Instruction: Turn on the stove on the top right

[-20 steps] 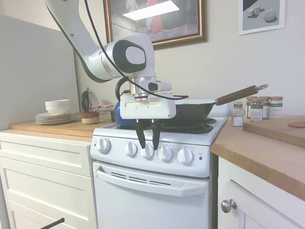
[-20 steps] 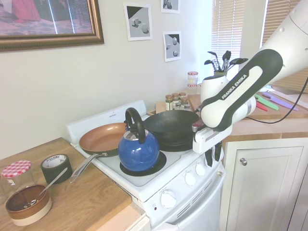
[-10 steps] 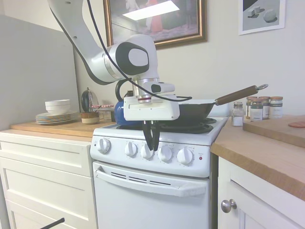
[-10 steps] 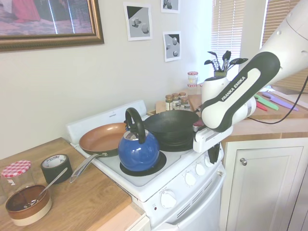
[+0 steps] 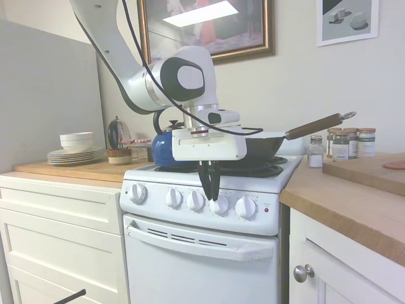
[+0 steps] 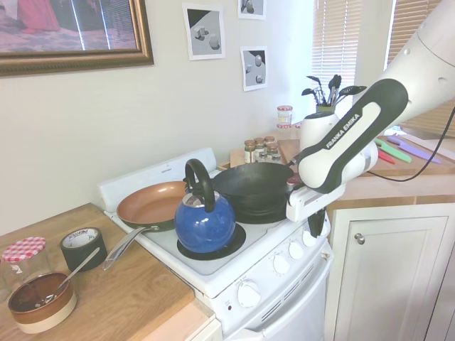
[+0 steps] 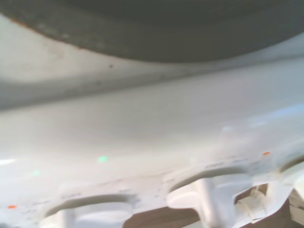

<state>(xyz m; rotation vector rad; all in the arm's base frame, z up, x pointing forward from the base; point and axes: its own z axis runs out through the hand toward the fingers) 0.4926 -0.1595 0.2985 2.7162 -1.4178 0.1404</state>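
Observation:
The stove (image 5: 209, 253) is a narrow white range with a front row of round white knobs and a small red light (image 5: 266, 209). My gripper (image 5: 212, 196) hangs fingers-down in front of the knob panel, its tips just above the fourth knob (image 5: 219, 204) from the left. The dark fingers (image 5: 209, 180) are pressed together, shut on nothing. From the other side, the gripper (image 6: 317, 229) covers the end of the knob row near the stove's corner. The wrist view shows the white panel and two blurred knobs (image 7: 209, 199) close by.
A black wok (image 5: 259, 147) with a wooden handle (image 5: 319, 125) sits on the burner behind the gripper. A blue kettle (image 6: 205, 220) and a copper pan (image 6: 153, 202) hold other burners. Spice jars (image 5: 345, 142) stand on the wooden counter (image 5: 354, 202) to the right; plates (image 5: 74, 153) lie left.
The fingers were apart around the third knob one second ago, then came together. The gripper has since moved right along the knob row to the fourth knob.

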